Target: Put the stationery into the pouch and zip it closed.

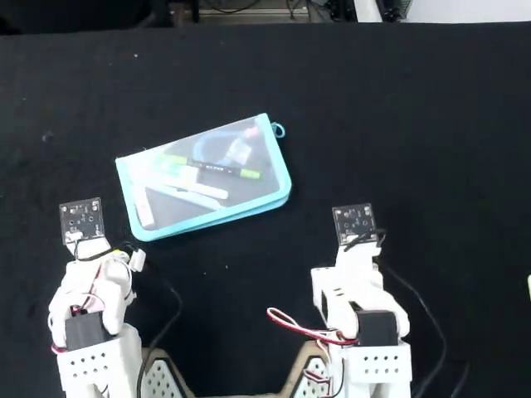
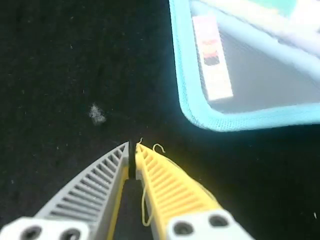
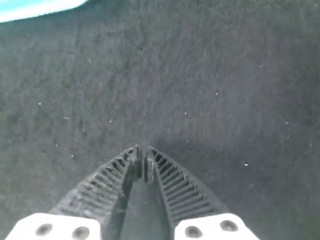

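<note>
A light blue pouch (image 1: 203, 177) with a clear front lies flat on the black table, slightly tilted. Pens and other stationery (image 1: 217, 169) show through its clear panel. A zip pull (image 1: 278, 129) sticks out at its far right corner. In the left wrist view a rounded corner of the pouch (image 2: 200, 112) lies just ahead of my left gripper (image 2: 133, 148), which is shut and holds nothing. My right gripper (image 3: 142, 152) is shut over bare cloth, with a sliver of the pouch edge (image 3: 35, 7) far ahead. Both arms (image 1: 91, 282) (image 1: 358, 282) sit at the near edge, short of the pouch.
The black cloth (image 1: 398, 124) covers the whole table. A small lint speck (image 2: 97, 115) lies on it near the left gripper. Red and white wires (image 1: 303, 327) run between the arm bases at the front edge.
</note>
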Robot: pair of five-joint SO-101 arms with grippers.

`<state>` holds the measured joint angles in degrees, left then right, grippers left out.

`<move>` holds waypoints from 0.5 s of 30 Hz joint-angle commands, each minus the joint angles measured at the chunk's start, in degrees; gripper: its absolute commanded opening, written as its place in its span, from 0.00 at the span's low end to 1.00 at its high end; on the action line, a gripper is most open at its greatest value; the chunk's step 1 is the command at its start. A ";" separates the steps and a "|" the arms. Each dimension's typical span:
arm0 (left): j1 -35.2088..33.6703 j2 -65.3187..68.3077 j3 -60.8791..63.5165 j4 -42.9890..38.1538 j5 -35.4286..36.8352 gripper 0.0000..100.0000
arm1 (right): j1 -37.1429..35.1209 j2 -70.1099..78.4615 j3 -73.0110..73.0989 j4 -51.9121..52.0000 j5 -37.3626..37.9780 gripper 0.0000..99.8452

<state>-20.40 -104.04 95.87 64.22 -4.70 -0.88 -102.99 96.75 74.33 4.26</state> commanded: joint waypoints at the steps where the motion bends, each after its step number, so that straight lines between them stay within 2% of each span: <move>1: 3.56 -0.53 1.45 2.81 2.37 0.03 | 0.62 -5.49 -0.22 0.53 -0.44 0.01; 15: 5.05 -0.53 1.45 4.84 2.90 0.03 | 0.62 -5.49 -0.22 0.53 -0.44 0.01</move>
<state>-16.35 -104.04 95.87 68.79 -2.59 -0.88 -102.99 96.75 74.33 4.26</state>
